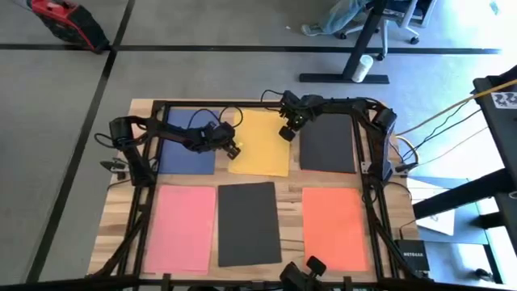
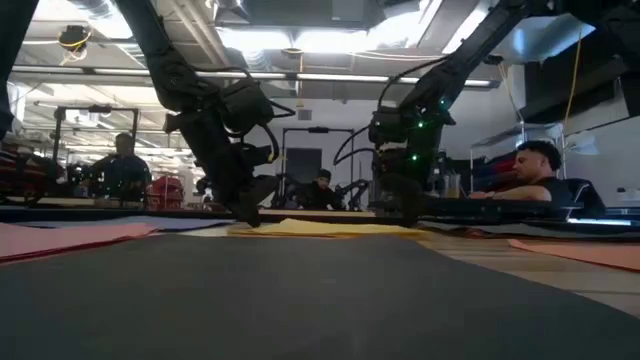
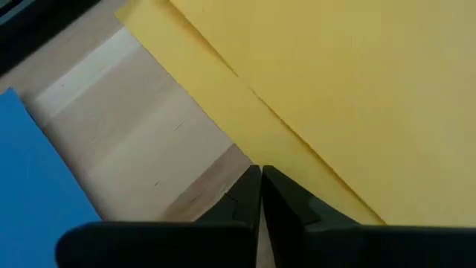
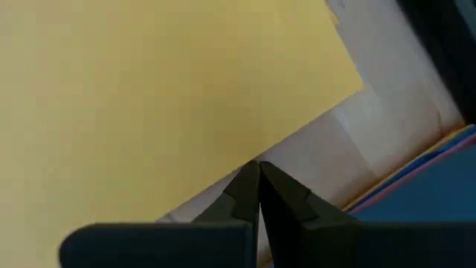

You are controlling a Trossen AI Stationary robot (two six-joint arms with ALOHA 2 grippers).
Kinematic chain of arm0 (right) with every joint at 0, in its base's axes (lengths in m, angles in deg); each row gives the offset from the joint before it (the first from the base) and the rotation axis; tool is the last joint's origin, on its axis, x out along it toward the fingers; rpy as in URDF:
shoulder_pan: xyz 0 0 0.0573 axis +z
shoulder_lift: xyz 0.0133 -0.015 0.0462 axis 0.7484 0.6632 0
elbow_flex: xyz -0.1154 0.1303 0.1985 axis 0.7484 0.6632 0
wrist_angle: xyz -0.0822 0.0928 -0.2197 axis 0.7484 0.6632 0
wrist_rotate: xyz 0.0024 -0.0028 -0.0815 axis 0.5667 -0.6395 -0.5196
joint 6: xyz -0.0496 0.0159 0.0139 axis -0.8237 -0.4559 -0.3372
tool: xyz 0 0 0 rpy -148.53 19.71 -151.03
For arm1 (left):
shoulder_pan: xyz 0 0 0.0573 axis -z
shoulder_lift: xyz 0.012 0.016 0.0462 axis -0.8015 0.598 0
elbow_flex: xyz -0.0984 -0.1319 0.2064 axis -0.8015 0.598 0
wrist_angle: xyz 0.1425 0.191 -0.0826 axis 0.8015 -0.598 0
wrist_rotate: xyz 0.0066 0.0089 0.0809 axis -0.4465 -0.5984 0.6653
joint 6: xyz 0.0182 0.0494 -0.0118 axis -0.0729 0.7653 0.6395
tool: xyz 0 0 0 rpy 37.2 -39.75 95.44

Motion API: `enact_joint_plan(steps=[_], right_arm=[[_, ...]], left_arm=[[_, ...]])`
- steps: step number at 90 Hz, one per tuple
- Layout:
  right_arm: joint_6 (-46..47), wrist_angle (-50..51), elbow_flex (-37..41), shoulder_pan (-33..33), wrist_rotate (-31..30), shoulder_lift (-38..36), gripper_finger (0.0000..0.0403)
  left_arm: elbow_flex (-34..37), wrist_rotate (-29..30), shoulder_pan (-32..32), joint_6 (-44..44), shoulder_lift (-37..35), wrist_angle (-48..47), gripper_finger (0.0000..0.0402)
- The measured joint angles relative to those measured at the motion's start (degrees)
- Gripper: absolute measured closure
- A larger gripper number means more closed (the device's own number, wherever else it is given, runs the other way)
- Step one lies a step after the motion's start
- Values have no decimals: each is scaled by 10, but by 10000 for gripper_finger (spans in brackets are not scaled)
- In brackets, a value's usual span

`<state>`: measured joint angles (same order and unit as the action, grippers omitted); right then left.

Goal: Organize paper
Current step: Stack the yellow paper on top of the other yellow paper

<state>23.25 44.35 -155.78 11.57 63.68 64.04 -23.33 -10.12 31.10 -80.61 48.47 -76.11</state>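
Observation:
Six sheets of paper lie flat on the wooden table (image 1: 287,184): blue (image 1: 187,153), yellow (image 1: 260,144) and dark (image 1: 328,142) in the far row, pink (image 1: 182,228), dark grey (image 1: 249,223) and orange (image 1: 334,228) in the near row. My left gripper (image 1: 233,150) is shut, tips down at the yellow sheet's left edge. My right gripper (image 1: 286,134) is shut, tips down at its right edge. In the low view the yellow sheet (image 2: 320,228) lies between the left gripper (image 2: 246,216) and the right gripper (image 2: 406,214). My left gripper (image 3: 260,171) comes from above, slanting, and its shut fingertips meet the yellow sheet's left edge (image 3: 239,146), near the near corner. Whether any paper is between the fingers, I cannot tell. My right gripper (image 4: 258,165) likewise sets its shut fingertips against the yellow sheet's right edge (image 4: 279,143), from above. The sheet lies on the table.
A second yellow layer (image 3: 349,89) shows over the first, offset from it. Coloured edges (image 4: 416,167) show beside the far right dark sheet. A dark frame (image 1: 365,153) runs round the table. People sit in the room beyond (image 2: 535,170).

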Motion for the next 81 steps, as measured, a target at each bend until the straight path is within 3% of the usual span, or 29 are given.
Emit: enact_joint_plan(steps=[81], right_arm=[[4,-31,0,1,29,0,403]], left_arm=[[0,0,0,2,0,2,402]])
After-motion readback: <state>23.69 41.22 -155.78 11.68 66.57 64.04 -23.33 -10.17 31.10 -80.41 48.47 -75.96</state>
